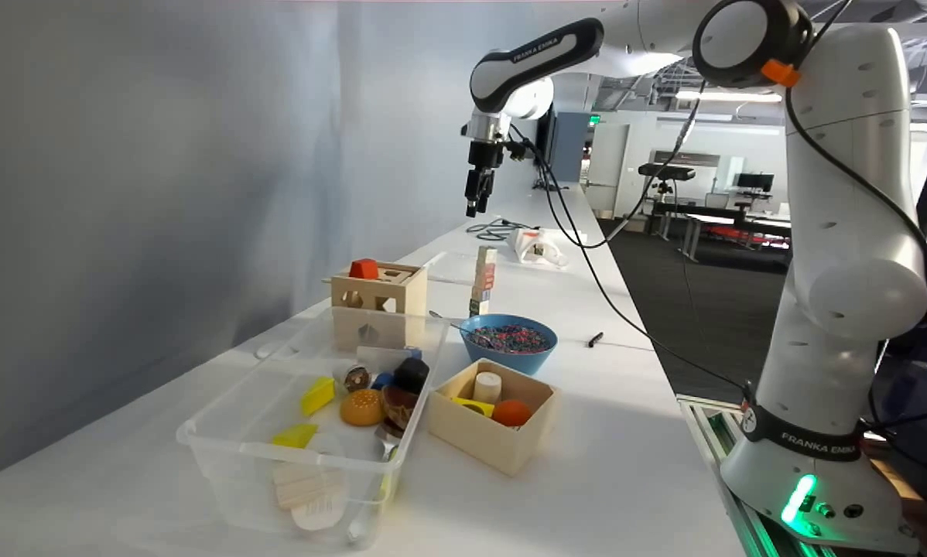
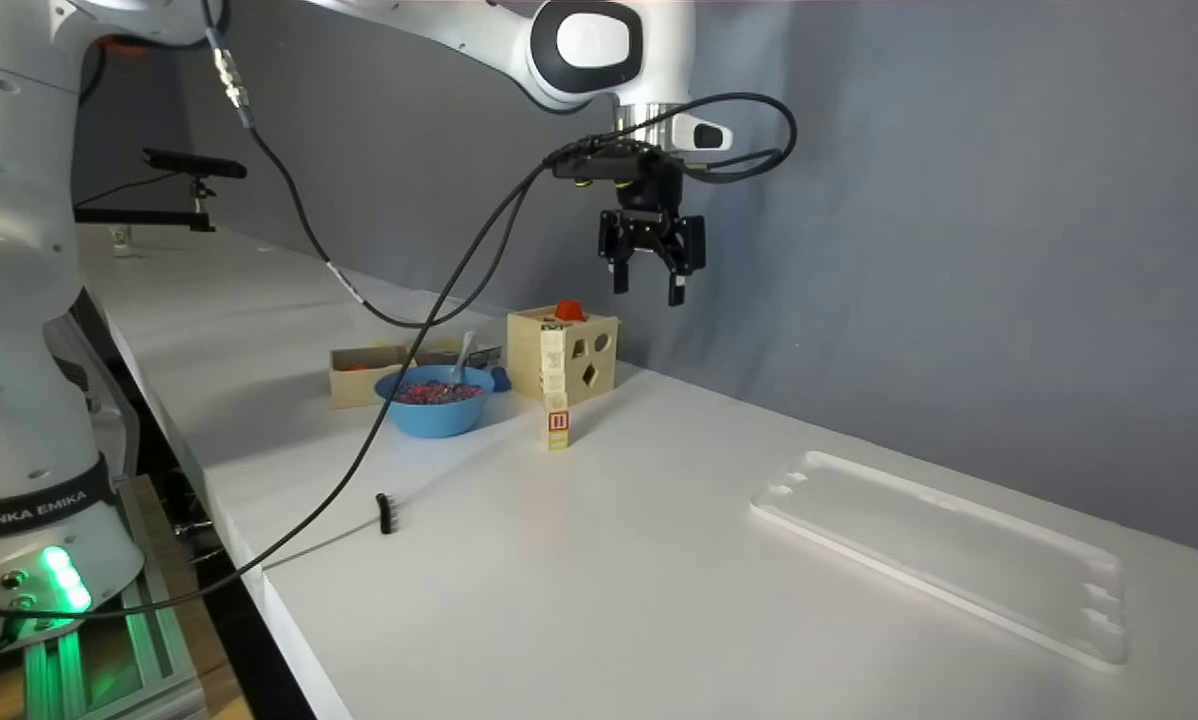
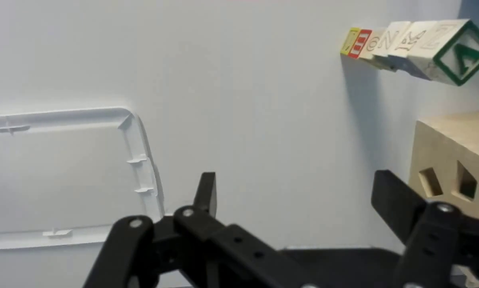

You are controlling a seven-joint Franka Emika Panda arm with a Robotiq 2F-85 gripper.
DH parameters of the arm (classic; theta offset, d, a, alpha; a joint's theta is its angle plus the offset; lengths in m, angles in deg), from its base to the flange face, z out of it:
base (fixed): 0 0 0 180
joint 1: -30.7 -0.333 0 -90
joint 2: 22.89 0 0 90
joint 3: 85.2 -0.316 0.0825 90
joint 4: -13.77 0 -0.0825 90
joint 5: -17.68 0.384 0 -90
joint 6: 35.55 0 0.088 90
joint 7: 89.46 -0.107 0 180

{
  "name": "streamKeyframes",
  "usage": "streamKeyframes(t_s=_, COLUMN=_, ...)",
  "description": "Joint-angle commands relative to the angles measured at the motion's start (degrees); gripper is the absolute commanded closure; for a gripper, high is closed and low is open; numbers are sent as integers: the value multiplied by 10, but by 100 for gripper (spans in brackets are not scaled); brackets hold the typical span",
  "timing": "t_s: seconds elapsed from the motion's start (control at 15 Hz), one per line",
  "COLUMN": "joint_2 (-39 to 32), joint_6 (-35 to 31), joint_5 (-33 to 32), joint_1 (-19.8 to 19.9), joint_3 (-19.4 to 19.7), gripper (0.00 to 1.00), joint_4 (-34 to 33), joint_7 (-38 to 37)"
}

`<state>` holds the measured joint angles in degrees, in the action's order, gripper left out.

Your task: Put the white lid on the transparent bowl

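Note:
The white lid (image 2: pixel 939 560) is a flat rectangle with a raised rim, lying on the table near the wall. In an exterior view it is a faint pale shape (image 1: pixel 452 267); in the wrist view it lies at left (image 3: pixel 63 172), partly cut off. My gripper (image 2: pixel 649 290) is open and empty, high above the table, between the lid and the wooden shape box. It also shows in an exterior view (image 1: pixel 475 209) and the wrist view (image 3: pixel 293 188). A large clear rectangular bin (image 1: pixel 227 441) holds toys. I cannot make out a small roundish transparent bowl.
The wooden shape box (image 2: pixel 599 370), a tall block tower (image 2: pixel 556 400), a blue bowl (image 2: pixel 434 420) with red contents and spoon, and an open wooden box (image 1: pixel 487 445) stand on the table. A black marker (image 2: pixel 386 512) lies near the edge. The arm's cable hangs low.

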<state>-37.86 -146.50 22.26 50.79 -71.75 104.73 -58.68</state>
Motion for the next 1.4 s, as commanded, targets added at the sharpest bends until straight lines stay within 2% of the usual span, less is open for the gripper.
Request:
streamKeyframes(t_s=0.0, joint_2=-1, joint_6=2, joint_5=-1, joint_1=5, joint_3=-7, gripper=0, joint_4=-2, joint_7=-1)
streamKeyframes(t_s=0.2, joint_2=-8, joint_6=2, joint_5=8, joint_1=5, joint_3=-11, gripper=0, joint_4=-11, joint_7=7)
streamKeyframes(t_s=0.47, joint_2=-87, joint_6=19, joint_5=-3, joint_1=37, joint_3=-5, gripper=0, joint_4=-85, joint_7=79)
streamKeyframes(t_s=0.67, joint_2=-148, joint_6=31, joint_5=-38, joint_1=62, joint_3=-4, gripper=0, joint_4=-135, joint_7=140)
streamKeyframes(t_s=0.93, joint_2=-243, joint_6=52, joint_5=-78, joint_1=84, joint_3=-4, gripper=0, joint_4=-238, joint_7=150)
streamKeyframes(t_s=1.07, joint_2=-281, joint_6=63, joint_5=-80, joint_1=89, joint_3=-6, gripper=0, joint_4=-285, joint_7=121)
streamKeyframes(t_s=1.13, joint_2=-229, joint_6=26, joint_5=-69, joint_1=80, joint_3=-1, gripper=0, joint_4=-201, joint_7=135)
streamKeyframes(t_s=1.33, joint_2=-266, joint_6=37, joint_5=-69, joint_1=82, joint_3=-2, gripper=0, joint_4=-248, joint_7=127)
